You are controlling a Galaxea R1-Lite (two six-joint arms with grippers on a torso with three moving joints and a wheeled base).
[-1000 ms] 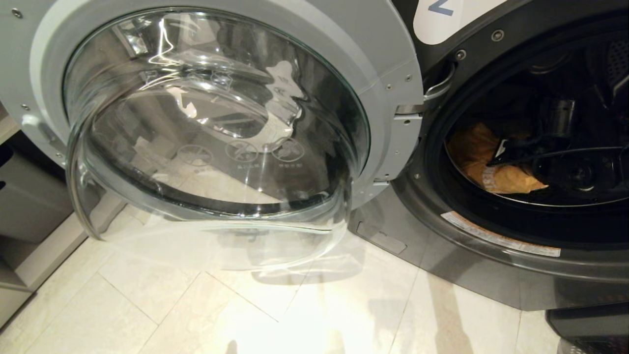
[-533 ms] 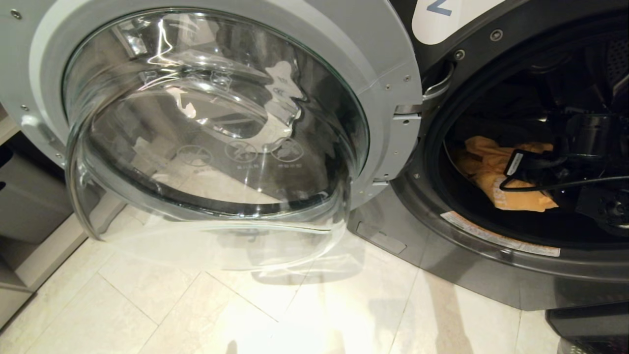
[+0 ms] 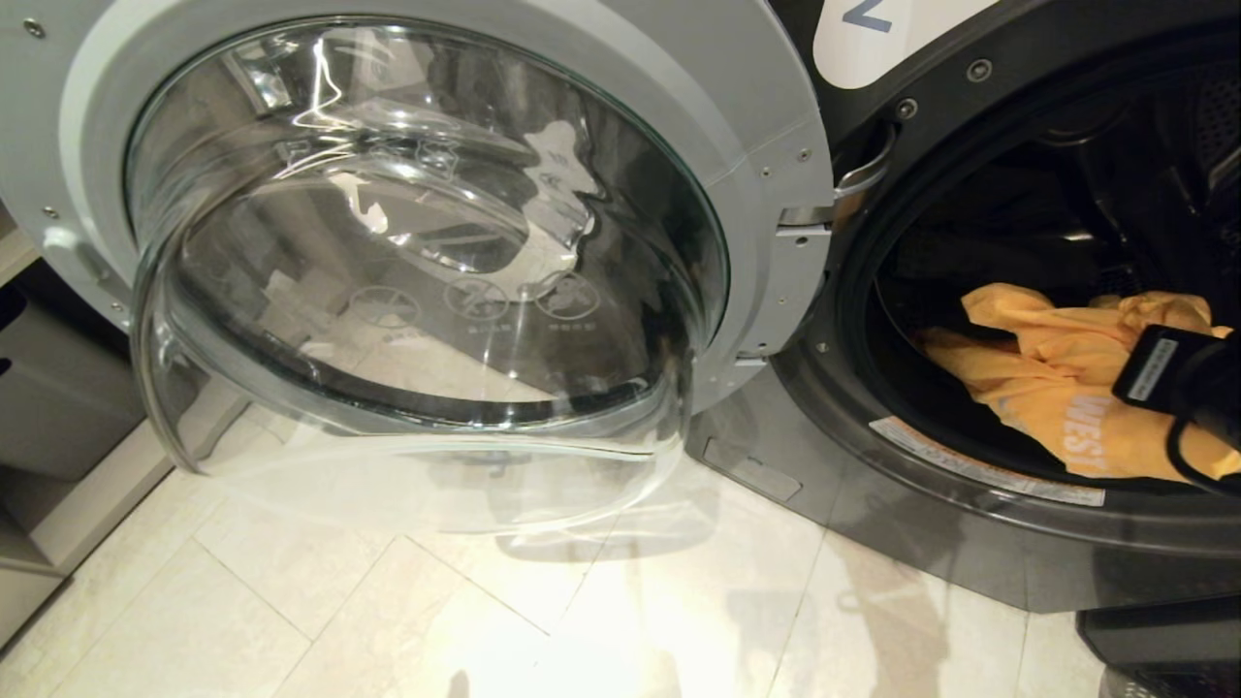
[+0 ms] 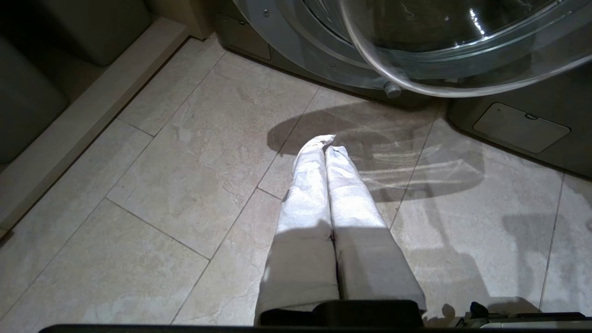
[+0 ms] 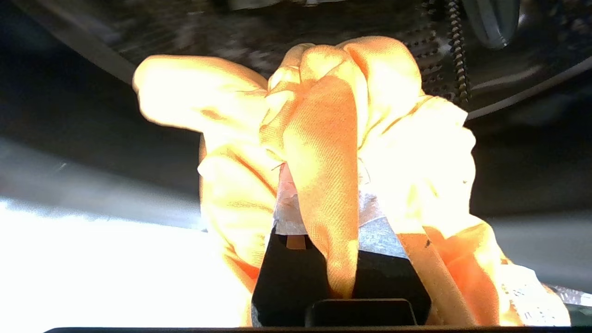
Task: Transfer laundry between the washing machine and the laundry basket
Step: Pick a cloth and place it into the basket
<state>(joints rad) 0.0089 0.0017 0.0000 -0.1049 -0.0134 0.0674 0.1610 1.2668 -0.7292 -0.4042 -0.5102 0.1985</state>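
The washing machine is dark grey, and its round glass door hangs wide open on the left. A yellow garment with white lettering lies bunched at the drum's mouth, draped toward the lower rim. My right arm comes in from the right edge. In the right wrist view my right gripper is shut on a fold of that yellow garment. My left gripper, with white-wrapped fingers, is shut and holds nothing above the floor tiles. The laundry basket is out of view.
The open door bulges out over the pale tiled floor in front of the machine. A low beige step and grey cabinet fronts run along the left. A small flap sits in the machine's lower panel.
My right arm has drawn back from deep in the drum toward its mouth, pulling the yellow garment forward and up to the rim. The left arm and the door stayed still.
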